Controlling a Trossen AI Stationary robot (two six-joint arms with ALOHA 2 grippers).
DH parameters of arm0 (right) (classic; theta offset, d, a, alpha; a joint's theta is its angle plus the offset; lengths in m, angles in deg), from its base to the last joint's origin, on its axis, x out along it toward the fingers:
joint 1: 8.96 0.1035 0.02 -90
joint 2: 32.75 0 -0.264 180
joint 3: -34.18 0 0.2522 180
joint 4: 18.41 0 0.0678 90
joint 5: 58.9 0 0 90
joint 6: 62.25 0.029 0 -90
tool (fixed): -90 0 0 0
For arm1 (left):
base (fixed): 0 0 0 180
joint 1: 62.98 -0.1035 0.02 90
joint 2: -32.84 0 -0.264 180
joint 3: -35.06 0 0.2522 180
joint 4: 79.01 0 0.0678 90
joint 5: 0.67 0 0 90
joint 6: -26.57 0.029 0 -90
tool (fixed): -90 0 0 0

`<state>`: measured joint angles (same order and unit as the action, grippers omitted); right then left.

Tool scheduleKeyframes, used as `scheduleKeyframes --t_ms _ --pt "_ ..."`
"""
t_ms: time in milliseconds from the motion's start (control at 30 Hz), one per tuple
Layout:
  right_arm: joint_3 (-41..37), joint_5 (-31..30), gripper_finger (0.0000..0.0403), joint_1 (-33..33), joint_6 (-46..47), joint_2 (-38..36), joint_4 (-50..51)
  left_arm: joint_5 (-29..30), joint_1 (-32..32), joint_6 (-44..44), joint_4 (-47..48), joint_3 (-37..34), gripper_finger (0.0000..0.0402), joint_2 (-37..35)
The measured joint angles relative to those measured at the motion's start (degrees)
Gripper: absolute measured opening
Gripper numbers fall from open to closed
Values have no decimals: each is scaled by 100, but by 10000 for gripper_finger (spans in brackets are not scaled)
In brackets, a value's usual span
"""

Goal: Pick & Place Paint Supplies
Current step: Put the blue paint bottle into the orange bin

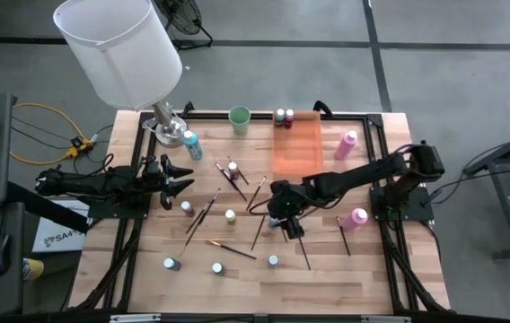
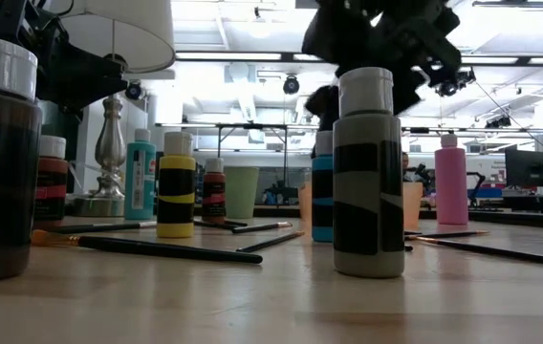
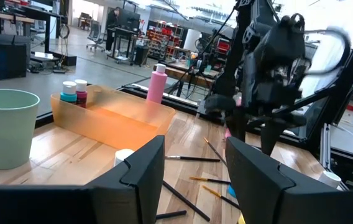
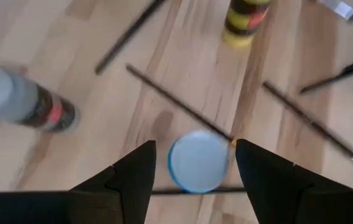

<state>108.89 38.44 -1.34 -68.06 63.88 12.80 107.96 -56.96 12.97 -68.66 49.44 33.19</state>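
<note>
Wooden tabletop under me; my right gripper (image 4: 192,163) hangs wide-jawed over a teal bottle (image 4: 199,160) with a round pale cap, beside the yellow bottle (image 4: 243,18); no label readable.

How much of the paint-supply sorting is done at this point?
Early. Done: two small bottles stand in the orange tray. In hand: the right gripper is above a blue-capped bottle, fingers open either side, not gripping. The left gripper waits open at the left. Left: brushes and other bottles across the table.
</note>
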Motion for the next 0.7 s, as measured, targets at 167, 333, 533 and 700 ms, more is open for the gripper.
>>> scheduleKeyframes --t_ms 167,333,533,700 --pt "16 9 215 28 2 53 -240 0 0 1 -1 0 168 -1" --pt "16 -141 215 26 21 53 -162 0 0 1 1 0 168 1" --pt "14 -133 184 11 254 53 -118 0 0 1 1 0 168 -1" --pt "14 -126 128 11 321 53 -132 -2 0 1 1 0 168 -1"
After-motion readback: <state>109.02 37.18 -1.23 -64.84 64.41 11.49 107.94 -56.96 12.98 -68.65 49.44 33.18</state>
